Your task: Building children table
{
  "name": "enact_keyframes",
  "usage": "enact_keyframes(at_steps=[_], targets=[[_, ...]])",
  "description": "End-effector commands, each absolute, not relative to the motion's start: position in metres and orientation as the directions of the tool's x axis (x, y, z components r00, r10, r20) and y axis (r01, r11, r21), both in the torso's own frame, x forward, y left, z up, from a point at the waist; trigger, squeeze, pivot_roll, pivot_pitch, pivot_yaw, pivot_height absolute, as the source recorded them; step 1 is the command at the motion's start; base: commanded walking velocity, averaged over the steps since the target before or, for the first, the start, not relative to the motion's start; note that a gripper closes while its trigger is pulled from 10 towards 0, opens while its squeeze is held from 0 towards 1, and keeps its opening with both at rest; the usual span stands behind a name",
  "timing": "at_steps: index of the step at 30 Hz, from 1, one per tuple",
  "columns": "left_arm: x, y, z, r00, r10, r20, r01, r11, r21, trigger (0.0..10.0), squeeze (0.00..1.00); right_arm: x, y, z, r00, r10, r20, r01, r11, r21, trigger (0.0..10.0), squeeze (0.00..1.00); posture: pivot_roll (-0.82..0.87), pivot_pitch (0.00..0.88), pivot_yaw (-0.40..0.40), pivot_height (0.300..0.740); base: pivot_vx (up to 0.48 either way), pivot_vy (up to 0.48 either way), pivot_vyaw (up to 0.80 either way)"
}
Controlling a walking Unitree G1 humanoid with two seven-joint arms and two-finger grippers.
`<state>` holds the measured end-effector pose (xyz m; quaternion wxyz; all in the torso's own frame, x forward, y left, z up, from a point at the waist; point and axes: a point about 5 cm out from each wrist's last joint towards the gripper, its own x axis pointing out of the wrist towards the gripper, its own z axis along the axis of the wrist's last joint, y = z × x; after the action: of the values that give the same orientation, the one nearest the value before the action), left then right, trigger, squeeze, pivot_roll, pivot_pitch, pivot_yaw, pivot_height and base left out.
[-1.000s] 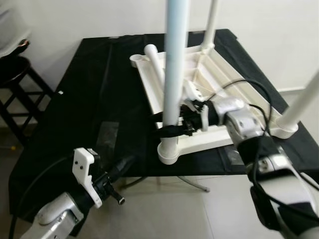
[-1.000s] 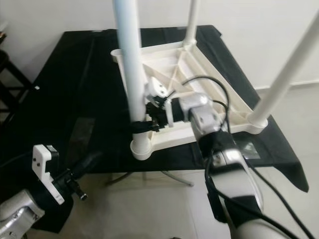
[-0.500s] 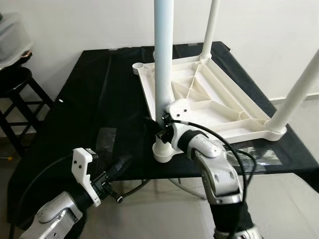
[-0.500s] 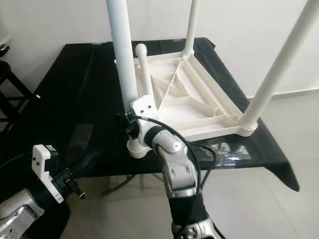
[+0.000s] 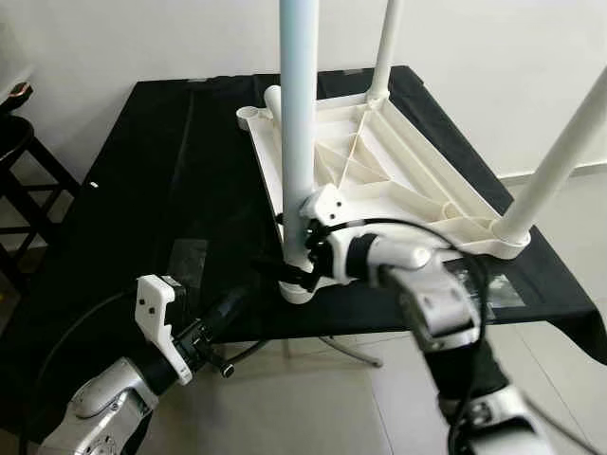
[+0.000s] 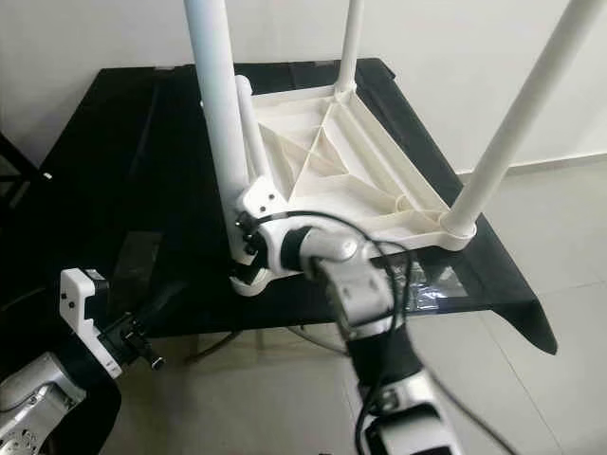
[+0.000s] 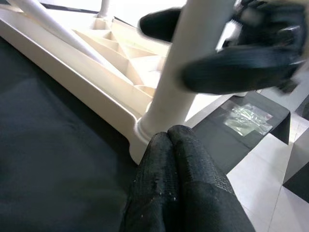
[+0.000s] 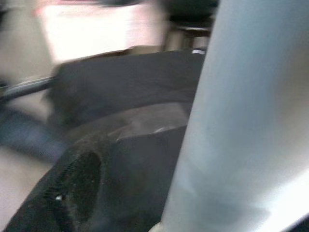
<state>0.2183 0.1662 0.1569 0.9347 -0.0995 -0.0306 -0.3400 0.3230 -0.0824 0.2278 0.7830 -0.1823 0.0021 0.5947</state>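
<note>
Since the near leg (image 5: 296, 123) already stands upright in the corner socket (image 5: 296, 286) of the upturned white children's table top (image 5: 379, 175), the step in hand looks like seating or tightening that leg, and doing it well means keeping the post vertical while pressing or turning, so it does not bind in the socket. The open gripper sits low around the leg, just above the socket, where a grip gives control with little leverage to tip it. The table top lies underside-up on a black cloth-covered table (image 5: 152, 171), its near corner close to the table's front edge, so a hard sideways push could slide it toward that edge. Two more legs stand in the far (image 5: 384, 47) and right (image 5: 560, 161) corners; a fourth leg (image 6: 251, 128) lies loose across the frame near the empty back-left socket.

The right gripper (image 5: 296, 254) reaches in from the right with the forearm bent across the front of the table top, its black fingers open around the near leg, one on each side. The left gripper (image 7: 171, 145) rests low at the table's front edge, its fingers pressed together and empty, their tips well to the left of the socket.
</note>
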Motion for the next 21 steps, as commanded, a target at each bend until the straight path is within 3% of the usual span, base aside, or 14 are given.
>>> enact_keyframes(at_steps=[1,4,9,10,11,12,21], targets=[[0.217,0.163,0.155,0.764,-0.633,0.125,0.645,0.743,-0.179,10.0,0.0,0.322,-0.082,0.23,0.169,0.959,-0.227,-0.953,0.1,-0.287,10.0,0.0,0.0,0.132,-0.017,0.74,0.0,0.0,0.0],[0.214,0.162,0.156,0.764,-0.632,0.127,0.645,0.743,-0.178,10.0,0.0,0.335,-0.089,0.238,0.119,0.96,-0.252,-0.954,0.041,-0.296,10.0,0.0,0.01,0.142,-0.018,0.74,0.0,0.0,0.0],[0.212,0.162,0.156,0.763,-0.634,0.125,0.646,0.742,-0.179,10.0,0.0,0.345,-0.087,0.249,0.097,0.973,-0.208,-0.959,0.035,-0.282,10.0,0.0,0.02,0.151,-0.013,0.74,0.0,0.0,0.0],[0.211,0.162,0.156,0.762,-0.635,0.122,0.647,0.741,-0.179,10.0,0.0,0.349,-0.086,0.252,0.081,0.978,-0.191,-0.963,0.027,-0.268,4.8,0.0,0.03,0.156,-0.012,0.74,0.0,0.0,0.0],[0.21,0.161,0.156,0.762,-0.636,0.121,0.647,0.741,-0.18,10.0,0.0,0.35,-0.086,0.253,0.062,0.981,-0.181,-0.966,0.013,-0.259,4.8,0.0,0.03,0.157,-0.011,0.74,0.0,0.0,0.0],[0.209,0.162,0.156,0.761,-0.637,0.119,0.648,0.74,-0.18,10.0,0.0,0.351,-0.087,0.253,0.044,0.983,-0.176,-0.969,-0.001,-0.246,0.0,0.0,0.04,0.159,-0.007,0.74,0.0,0.0,0.0],[0.208,0.162,0.156,0.76,-0.641,0.109,0.649,0.738,-0.183,10.0,0.0,0.357,-0.093,0.25,-0.034,0.981,-0.189,-0.971,-0.077,-0.224,0.0,0.0,0.04,0.161,-0.002,0.74,0.0,0.0,0.0]])
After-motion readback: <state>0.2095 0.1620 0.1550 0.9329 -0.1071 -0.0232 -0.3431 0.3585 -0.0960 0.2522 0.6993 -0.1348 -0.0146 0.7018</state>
